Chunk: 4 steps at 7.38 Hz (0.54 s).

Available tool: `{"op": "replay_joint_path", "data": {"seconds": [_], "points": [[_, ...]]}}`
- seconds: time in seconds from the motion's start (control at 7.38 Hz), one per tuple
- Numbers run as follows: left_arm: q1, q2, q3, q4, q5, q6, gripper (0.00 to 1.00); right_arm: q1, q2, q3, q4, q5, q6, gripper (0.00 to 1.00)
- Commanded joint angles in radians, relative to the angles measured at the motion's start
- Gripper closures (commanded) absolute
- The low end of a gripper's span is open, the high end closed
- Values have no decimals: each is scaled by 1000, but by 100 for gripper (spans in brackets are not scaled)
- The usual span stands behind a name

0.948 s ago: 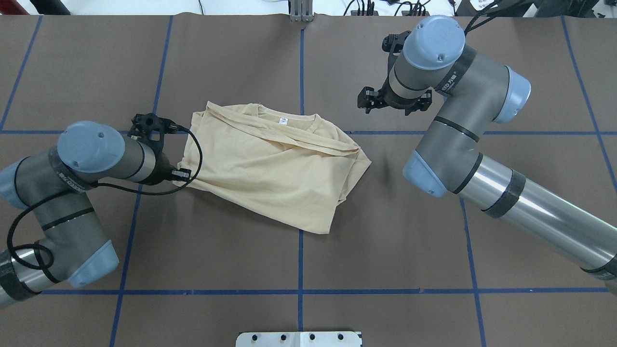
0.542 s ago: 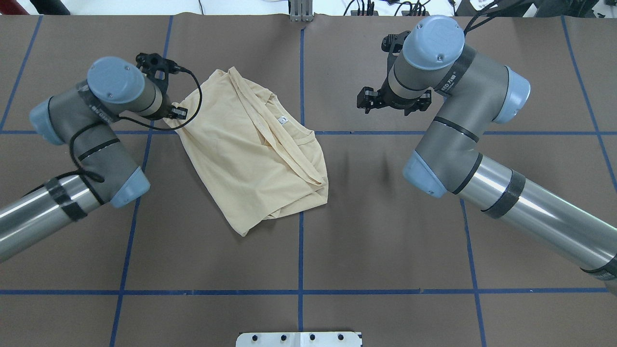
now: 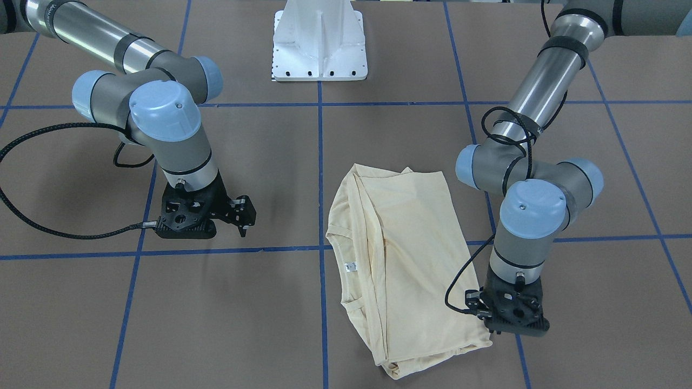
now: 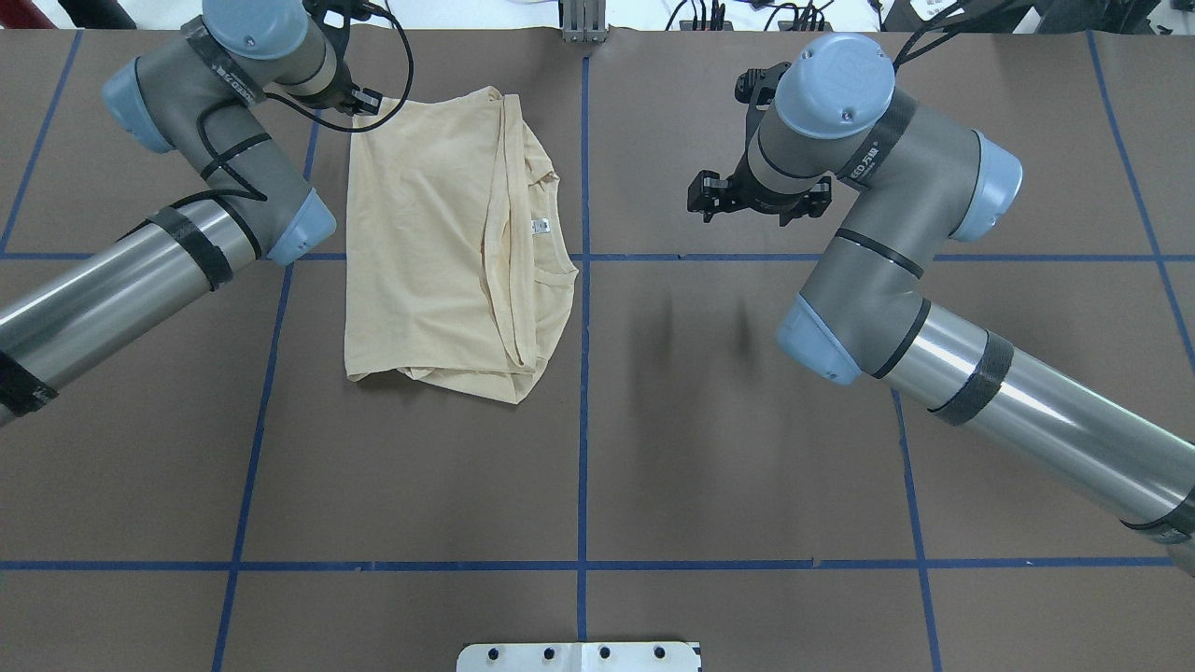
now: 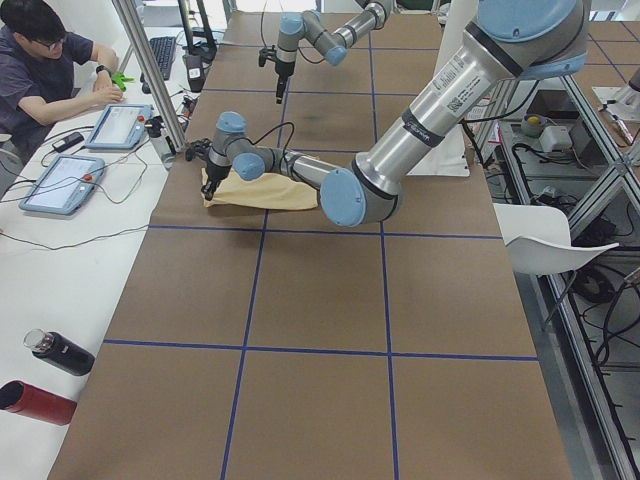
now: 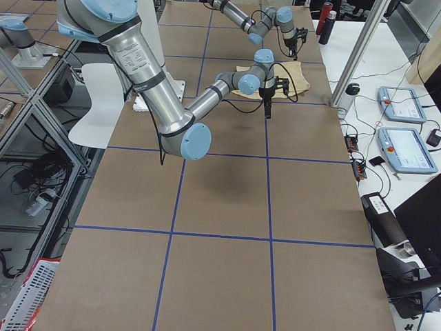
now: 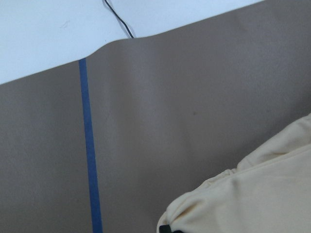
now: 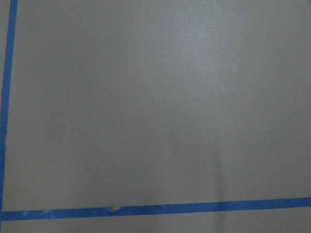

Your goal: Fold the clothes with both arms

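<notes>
The clothes are one cream-yellow shirt (image 4: 439,243), lying folded and flat left of the table's centre line, with its white neck tag (image 4: 540,225) facing up. No print is visible. My left gripper (image 4: 362,101) is just starting to open at the shirt's far left corner near the far table edge. The left wrist view shows bunched shirt fabric (image 7: 257,194) at its bottom edge. In the front-facing view the left gripper (image 3: 493,329) sits low at the shirt's (image 3: 411,254) corner. My right gripper (image 4: 758,201) hovers open and empty, well right of the shirt, over bare mat.
Blue tape lines (image 4: 583,392) split the brown mat into squares. The white pedestal base (image 3: 319,48) stands at the robot's side. A metal bracket (image 4: 583,23) sits on the far edge. A person (image 5: 40,60) sits at a desk with tablets beyond that edge.
My left arm swung towards the far edge, dragging the held corner and turning the shirt until it lies lengthwise. The right arm barely moved.
</notes>
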Motion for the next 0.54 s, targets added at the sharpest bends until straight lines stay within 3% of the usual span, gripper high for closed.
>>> {"op": "replay_joint_path", "data": {"seconds": [0.0, 0.27, 0.41], "points": [[-49, 46, -51, -36, -123, 82, 0, -24, 31, -10, -1, -4, 49, 0], [-56, 150, -183, -36, -172, 96, 0, -88, 134, -86, -8, -20, 194, 0], [-56, 158, -196, -36, -172, 89, 0, -129, 209, -167, -6, -86, 273, 1]]}}
